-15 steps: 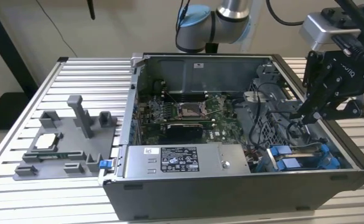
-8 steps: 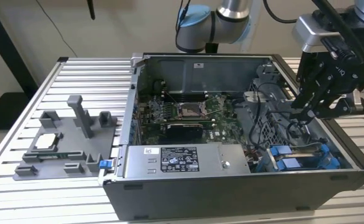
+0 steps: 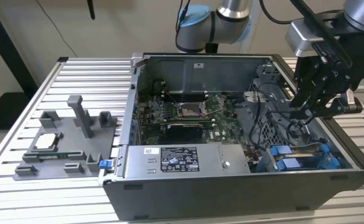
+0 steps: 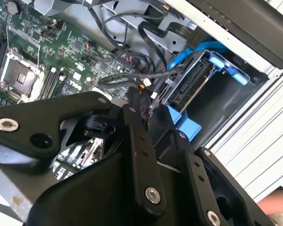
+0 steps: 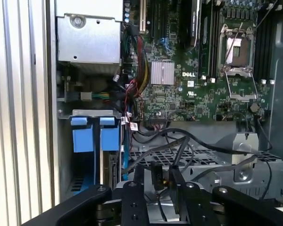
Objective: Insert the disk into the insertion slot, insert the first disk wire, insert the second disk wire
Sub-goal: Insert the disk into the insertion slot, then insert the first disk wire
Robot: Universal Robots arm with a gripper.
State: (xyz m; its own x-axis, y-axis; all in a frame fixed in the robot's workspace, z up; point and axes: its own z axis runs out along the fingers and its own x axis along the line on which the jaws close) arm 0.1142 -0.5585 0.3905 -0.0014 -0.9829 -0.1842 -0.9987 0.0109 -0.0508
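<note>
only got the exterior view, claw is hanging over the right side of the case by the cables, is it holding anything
Observer: No. In the first wrist view the claw is open, with the black end of a disk wire between its two fingertips.
Operator: ok, and the disk, is it in yet, i just see blue bits down there
Observer: It looks seated. In the second wrist view the disk lies inside the insertion slot, framed by its blue carrier, with one end facing the claw.
</note>
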